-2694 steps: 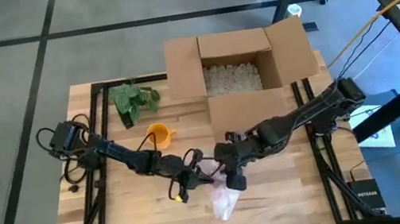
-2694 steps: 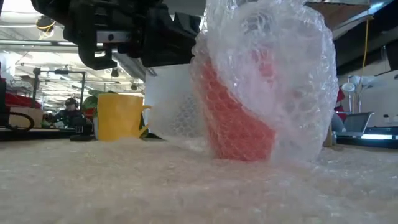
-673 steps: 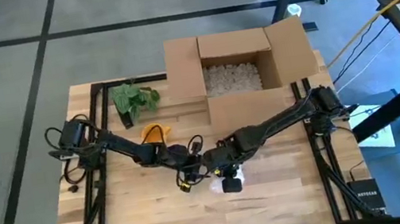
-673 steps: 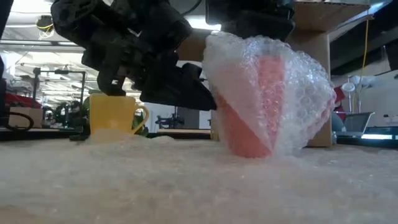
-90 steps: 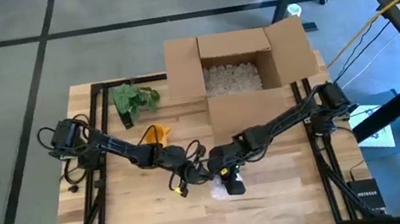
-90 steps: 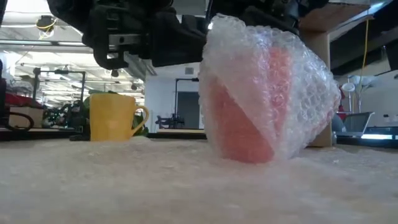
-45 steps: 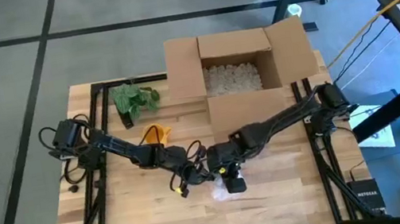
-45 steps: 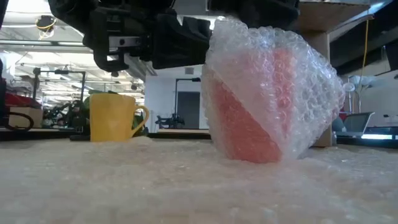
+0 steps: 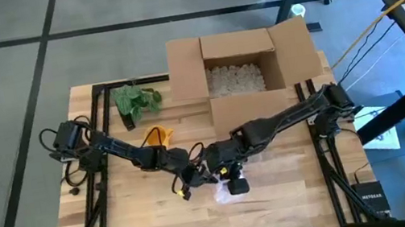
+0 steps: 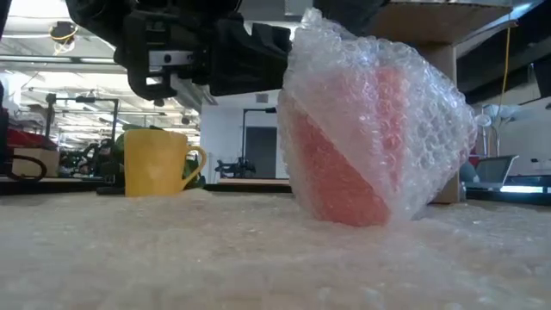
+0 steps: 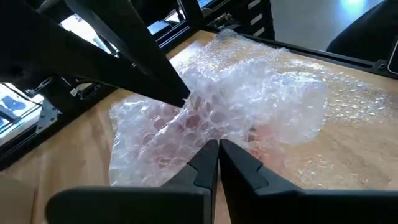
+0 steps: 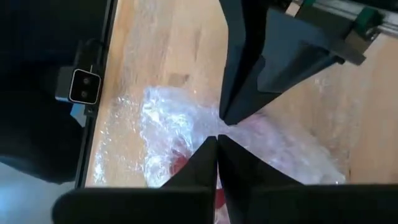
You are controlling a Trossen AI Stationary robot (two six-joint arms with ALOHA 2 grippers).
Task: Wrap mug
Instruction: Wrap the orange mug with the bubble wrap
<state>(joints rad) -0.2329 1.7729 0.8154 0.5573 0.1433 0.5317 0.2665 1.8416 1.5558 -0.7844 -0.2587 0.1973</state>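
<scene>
Both arms reach in to the middle. Left gripper [image 11: 214, 149] and right gripper [image 12: 217, 142] meet tip to tip, jaws closed.

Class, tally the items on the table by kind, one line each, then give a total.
Mugs: 2 (yellow mug, bubble-wrapped red mug)
Cardboard boxes: 1
Leafy green plants: 1
Total: 4

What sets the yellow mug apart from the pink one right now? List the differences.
Covering: the yellow mug stands bare, while the pink mug is bundled in bubble wrap.
Handling: the left gripper and right gripper are both shut on the wrap at the pink mug; neither touches the yellow mug.
Position: the yellow mug sits farther back on the table, the pink mug near the front.
Both rest on the same table.
</scene>
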